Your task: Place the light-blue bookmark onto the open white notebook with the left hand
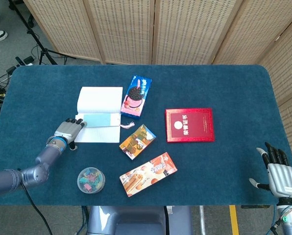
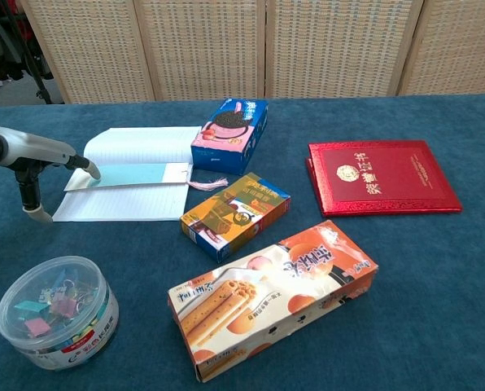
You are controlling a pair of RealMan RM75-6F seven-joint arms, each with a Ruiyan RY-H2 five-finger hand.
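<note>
The light-blue bookmark (image 1: 101,120) (image 2: 137,173) lies flat across the open white notebook (image 1: 101,99) (image 2: 128,202), its pink tassel (image 1: 127,125) trailing off the right edge. My left hand (image 1: 67,131) (image 2: 32,167) hovers open at the notebook's left edge, fingers spread, holding nothing. My right hand (image 1: 277,169) is open at the table's front right corner, far from everything.
An Oreo box (image 1: 136,96) borders the notebook on the right. A small snack box (image 1: 136,141), a long biscuit box (image 1: 148,174) and a red booklet (image 1: 189,125) lie mid-table. A clear tub of clips (image 1: 91,179) stands near the front left edge.
</note>
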